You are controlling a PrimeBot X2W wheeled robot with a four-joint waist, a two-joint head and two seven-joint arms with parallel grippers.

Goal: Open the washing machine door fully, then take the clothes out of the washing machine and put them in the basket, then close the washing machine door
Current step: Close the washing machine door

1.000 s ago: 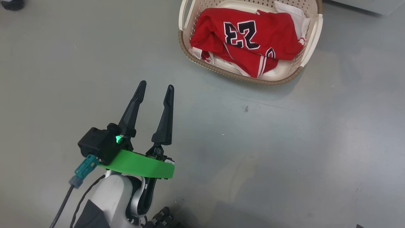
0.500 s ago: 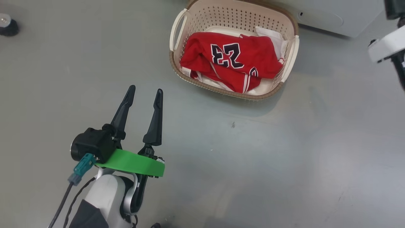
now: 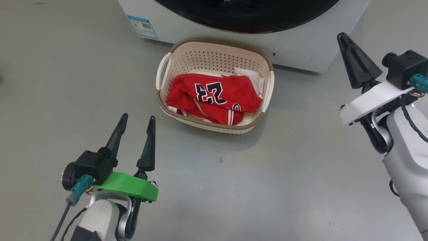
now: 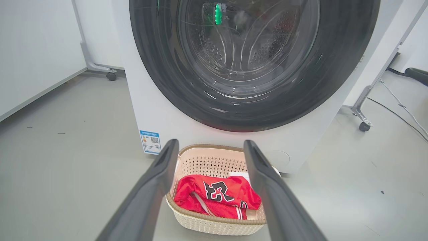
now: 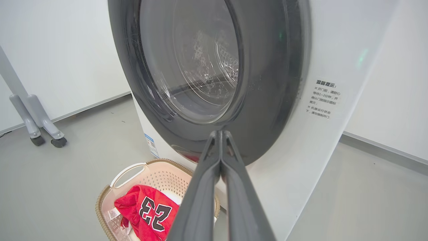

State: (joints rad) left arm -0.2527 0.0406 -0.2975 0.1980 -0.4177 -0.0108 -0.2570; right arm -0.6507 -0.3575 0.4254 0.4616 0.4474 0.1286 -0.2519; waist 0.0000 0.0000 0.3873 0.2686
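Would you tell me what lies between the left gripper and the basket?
Only bare grey floor lies between the left gripper and the basket, as the head view shows.

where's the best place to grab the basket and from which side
By its white loop handles, one at each end of the basket. Each arches clear of the side, leaving a gap for a finger. Come down from above at the ends; the red clothes fill the middle.

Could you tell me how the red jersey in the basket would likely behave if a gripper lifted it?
The red jersey lies crumpled in folds, so it would probably droop limply. It looks thin, so likely light. Hanging ends might catch the basket rim.
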